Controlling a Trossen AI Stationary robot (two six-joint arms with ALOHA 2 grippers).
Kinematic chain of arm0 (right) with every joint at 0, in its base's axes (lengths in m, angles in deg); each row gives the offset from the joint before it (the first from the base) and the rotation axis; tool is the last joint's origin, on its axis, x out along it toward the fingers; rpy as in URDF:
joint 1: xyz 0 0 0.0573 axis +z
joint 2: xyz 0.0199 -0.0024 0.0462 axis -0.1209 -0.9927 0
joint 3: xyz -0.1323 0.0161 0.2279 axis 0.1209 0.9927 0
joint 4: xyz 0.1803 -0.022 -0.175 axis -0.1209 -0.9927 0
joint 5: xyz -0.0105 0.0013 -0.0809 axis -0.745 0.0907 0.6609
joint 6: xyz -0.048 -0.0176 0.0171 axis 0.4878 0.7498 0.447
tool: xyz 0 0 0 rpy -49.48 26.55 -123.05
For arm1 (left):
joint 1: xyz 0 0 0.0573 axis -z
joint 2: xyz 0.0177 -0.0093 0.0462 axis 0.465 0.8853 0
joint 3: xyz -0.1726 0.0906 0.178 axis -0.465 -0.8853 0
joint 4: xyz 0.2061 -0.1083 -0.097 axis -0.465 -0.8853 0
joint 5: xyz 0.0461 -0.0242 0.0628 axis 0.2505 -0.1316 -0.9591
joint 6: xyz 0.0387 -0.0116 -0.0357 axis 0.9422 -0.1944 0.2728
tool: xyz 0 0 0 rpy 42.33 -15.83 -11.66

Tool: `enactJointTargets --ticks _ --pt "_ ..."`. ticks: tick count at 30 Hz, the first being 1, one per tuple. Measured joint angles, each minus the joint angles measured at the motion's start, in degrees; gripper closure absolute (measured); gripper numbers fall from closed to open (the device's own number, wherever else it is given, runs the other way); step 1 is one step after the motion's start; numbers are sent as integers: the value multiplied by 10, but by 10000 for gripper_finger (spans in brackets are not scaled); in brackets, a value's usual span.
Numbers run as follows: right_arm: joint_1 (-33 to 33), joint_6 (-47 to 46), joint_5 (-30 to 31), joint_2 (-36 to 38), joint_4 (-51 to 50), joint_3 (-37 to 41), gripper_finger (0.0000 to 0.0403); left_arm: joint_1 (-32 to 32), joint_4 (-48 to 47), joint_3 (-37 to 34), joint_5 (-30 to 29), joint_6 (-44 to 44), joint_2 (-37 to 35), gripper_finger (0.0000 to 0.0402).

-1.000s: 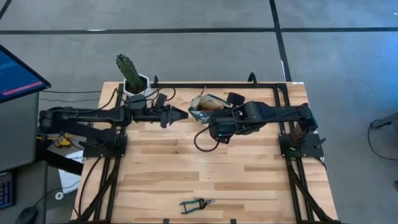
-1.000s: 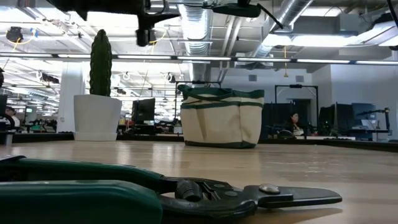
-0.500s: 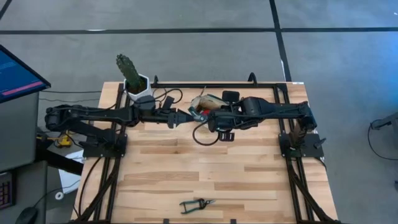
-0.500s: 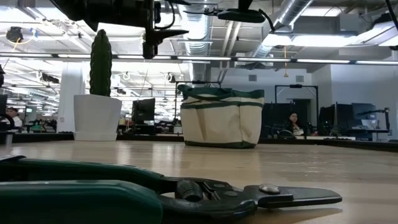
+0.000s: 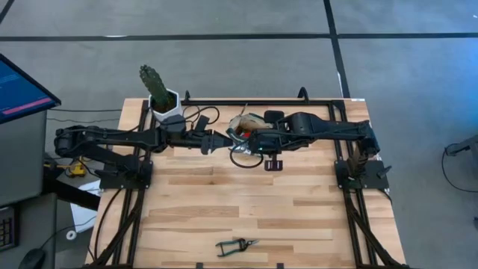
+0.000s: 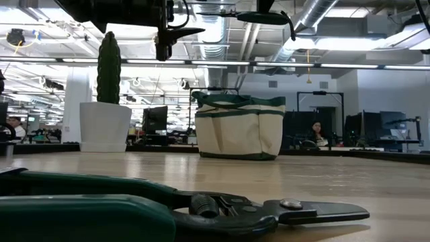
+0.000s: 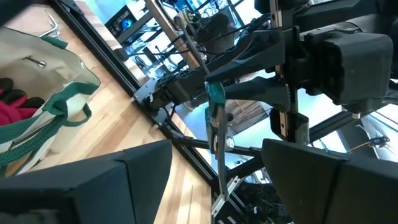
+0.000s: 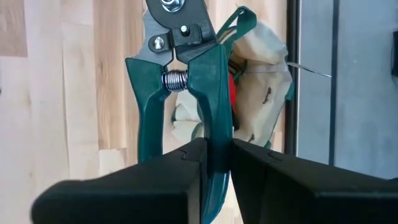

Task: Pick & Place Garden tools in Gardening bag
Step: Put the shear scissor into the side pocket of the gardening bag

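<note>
My right gripper (image 5: 249, 143) is shut on green-handled pruning shears (image 8: 186, 87), held in the air just near of the beige, green-trimmed gardening bag (image 5: 250, 123). The bag stands on its base at the table's far middle, with a red item (image 8: 231, 87) inside. My left gripper (image 5: 222, 140) is open and empty, in the air just left of the bag; its wrist view shows the held shears (image 7: 215, 115) and the bag (image 7: 43, 81). A second pair of green-handled shears (image 5: 236, 244) lies flat by the table's near edge. My right gripper pinches one green handle of the shears (image 8: 216, 134) between its two fingers; the other handle (image 8: 142, 106) stays free beside them. The fingers come slanting down from the table's right. The shears stick out past the fingertips, pivot end (image 8: 177, 22) foremost, lifted clear of table and bag.
A cactus in a white pot (image 5: 158, 93) stands at the table's far left corner. A black cable loop (image 5: 240, 161) hangs under the right arm. Black frame rails run along the table's sides and far edge. The table's middle (image 5: 246, 202) is bare wood.
My right gripper has kept the shears almost in place, up beside the bag. My left gripper has moved toward the table's right, closer to the bag.
</note>
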Motion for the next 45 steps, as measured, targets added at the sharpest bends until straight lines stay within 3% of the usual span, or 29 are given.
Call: enactJointTargets --ticks 8,14,19,33,45 --pt "0 9 -3 0 -2 0 364 2 7 15 2 1 56 161" --pt "-3 10 -30 -1 -4 1 364 8 27 79 57 4 120 161" --pt "-3 13 -32 -1 -7 24 364 7 26 97 90 6 128 161" --pt "-3 15 -33 -1 -3 28 364 10 -36 96 95 22 128 162" --pt "-7 14 -33 -1 0 28 364 22 -38 95 98 18 163 215"
